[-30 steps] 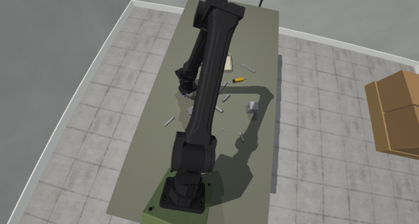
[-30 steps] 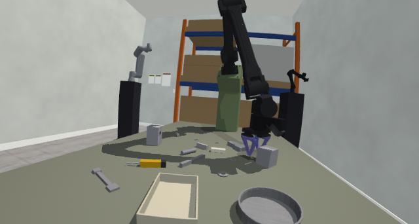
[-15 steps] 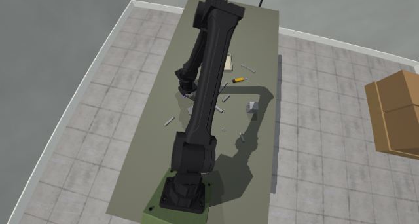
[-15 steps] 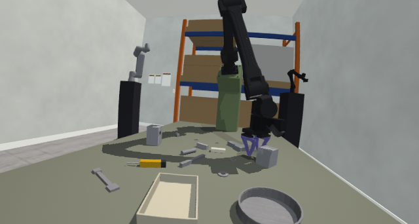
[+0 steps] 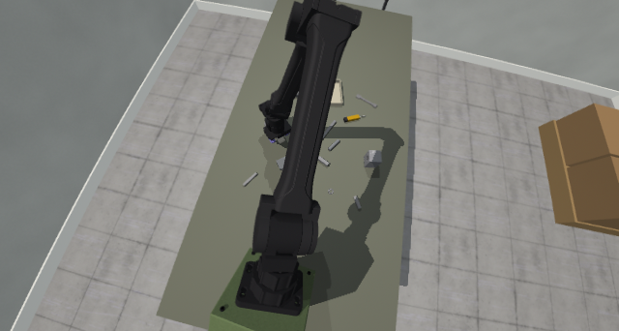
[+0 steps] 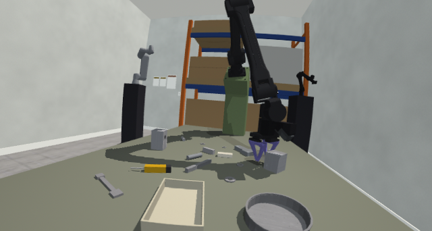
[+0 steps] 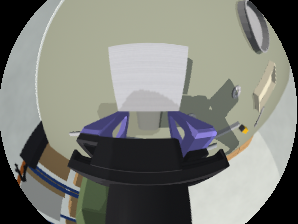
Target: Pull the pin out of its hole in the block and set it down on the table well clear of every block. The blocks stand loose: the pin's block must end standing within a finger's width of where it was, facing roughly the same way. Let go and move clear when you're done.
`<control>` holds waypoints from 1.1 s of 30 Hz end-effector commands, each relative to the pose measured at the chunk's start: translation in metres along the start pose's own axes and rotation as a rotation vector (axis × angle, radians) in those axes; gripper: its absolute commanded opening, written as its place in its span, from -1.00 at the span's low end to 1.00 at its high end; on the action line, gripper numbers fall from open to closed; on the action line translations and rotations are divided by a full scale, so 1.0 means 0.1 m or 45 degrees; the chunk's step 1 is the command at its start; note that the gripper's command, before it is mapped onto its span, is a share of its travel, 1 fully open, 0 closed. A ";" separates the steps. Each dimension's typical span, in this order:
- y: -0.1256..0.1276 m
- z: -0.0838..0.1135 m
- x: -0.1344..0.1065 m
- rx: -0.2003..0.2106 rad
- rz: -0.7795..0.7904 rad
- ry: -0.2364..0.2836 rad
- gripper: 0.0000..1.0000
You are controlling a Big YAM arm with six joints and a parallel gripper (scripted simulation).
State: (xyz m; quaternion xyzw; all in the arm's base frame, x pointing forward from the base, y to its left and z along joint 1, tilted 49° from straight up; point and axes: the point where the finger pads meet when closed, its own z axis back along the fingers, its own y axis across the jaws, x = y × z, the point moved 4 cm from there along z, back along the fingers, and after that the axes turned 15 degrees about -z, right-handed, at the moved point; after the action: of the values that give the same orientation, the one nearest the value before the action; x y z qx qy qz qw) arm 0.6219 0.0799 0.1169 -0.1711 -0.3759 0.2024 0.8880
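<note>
A light grey block stands on the olive table, near its right edge in the exterior view. In the top view the arm hides most of it. A short grey pin sticks out of the block's near side in the wrist view. My gripper is low over the table, right beside the block. Its purple fingers are open and stand on either side of the pin without closing on it.
A second grey block stands apart across the table. A cream tray, a round grey dish, a yellow screwdriver and several loose grey bars lie around.
</note>
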 end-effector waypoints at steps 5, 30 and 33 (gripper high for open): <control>-0.08 -0.11 -0.06 -0.010 0.000 0.013 0.20; -0.07 -0.10 -0.07 -0.008 0.001 0.017 -1.00; -0.07 -0.10 -0.07 -0.008 0.001 0.017 -1.00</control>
State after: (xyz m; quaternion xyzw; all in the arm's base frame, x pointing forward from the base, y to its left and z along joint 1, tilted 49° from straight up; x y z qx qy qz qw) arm 0.6219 0.0799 0.1168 -0.1710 -0.3758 0.2025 0.8880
